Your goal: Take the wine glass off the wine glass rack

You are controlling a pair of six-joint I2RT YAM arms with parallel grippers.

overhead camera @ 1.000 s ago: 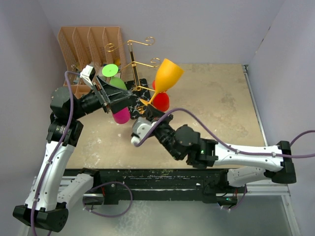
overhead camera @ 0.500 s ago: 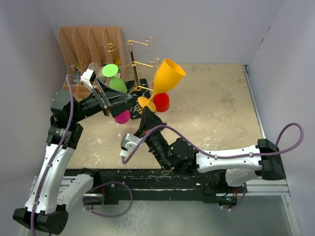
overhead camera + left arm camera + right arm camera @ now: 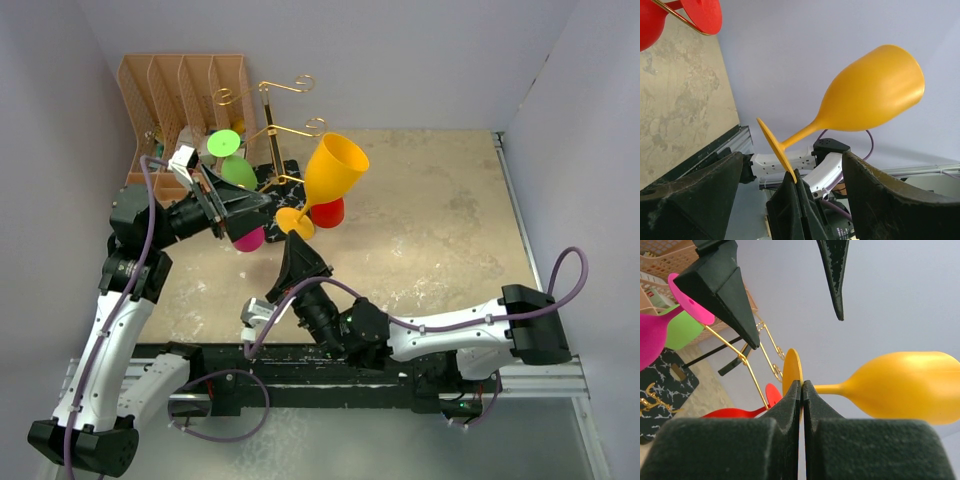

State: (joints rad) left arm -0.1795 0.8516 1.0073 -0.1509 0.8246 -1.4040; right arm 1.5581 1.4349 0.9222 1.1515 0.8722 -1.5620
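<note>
The orange wine glass (image 3: 335, 168) is held tilted in the air, clear of the gold wire rack (image 3: 268, 128) on its black veined base (image 3: 287, 172). My right gripper (image 3: 296, 243) is shut on the rim of the glass's foot (image 3: 792, 367), with the bowl (image 3: 905, 387) pointing right. My left gripper (image 3: 258, 205) is open and empty beside the rack. In the left wrist view the orange glass (image 3: 870, 95) shows between its spread fingers (image 3: 690, 195). A green glass (image 3: 237, 168), a pink glass (image 3: 248, 238) and a red glass (image 3: 327, 212) hang on the rack.
A tan slotted organiser (image 3: 180, 90) stands at the back left behind the rack. Grey walls close in the left, back and right sides. The beige tabletop (image 3: 440, 220) stretches to the right of the rack.
</note>
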